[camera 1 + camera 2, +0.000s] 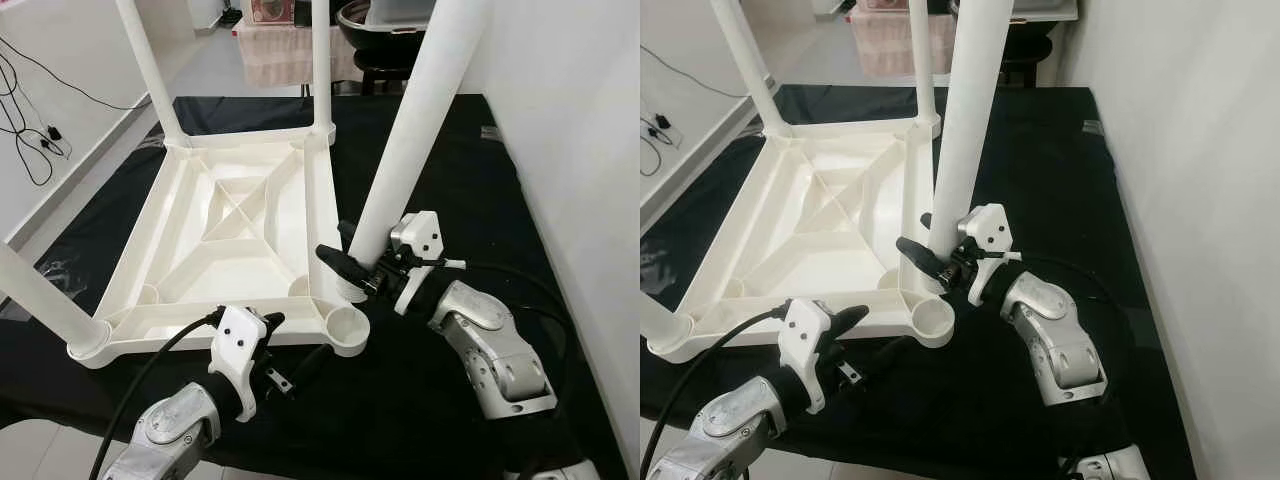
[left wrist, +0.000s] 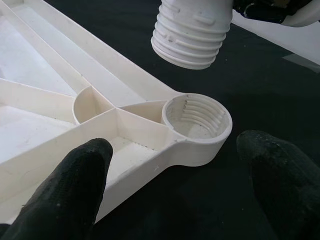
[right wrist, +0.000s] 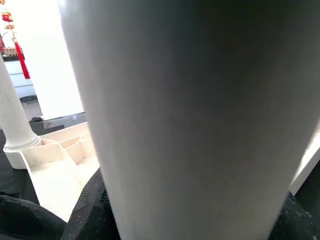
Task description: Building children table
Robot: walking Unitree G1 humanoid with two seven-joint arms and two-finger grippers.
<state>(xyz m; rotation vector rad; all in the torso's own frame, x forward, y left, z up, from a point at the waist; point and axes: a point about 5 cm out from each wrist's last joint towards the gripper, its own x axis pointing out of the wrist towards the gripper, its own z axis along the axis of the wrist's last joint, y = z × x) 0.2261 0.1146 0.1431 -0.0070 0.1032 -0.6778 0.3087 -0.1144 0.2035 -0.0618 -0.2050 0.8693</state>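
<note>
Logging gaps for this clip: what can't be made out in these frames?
- Top of the held leg: cut off by the head views' upper edge.
- Right gripper contact: the right wrist view is blocked by the leg itself.
- Leg's threaded end against the empty socket: the left wrist view shows it raised and apart; true alignment is unclear.
- Far corner leg: whether fully screwed in is too small to tell.

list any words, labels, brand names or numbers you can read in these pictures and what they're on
None can be read.
The white table top, its legs, and the leg held by the right gripper are plain, with no print or moulded lettering visible.
The threaded socket by the left gripper shows only screw threads.
The red hanging ornament in the right wrist view is too small and blurred to tell if it carries writing.
</note>
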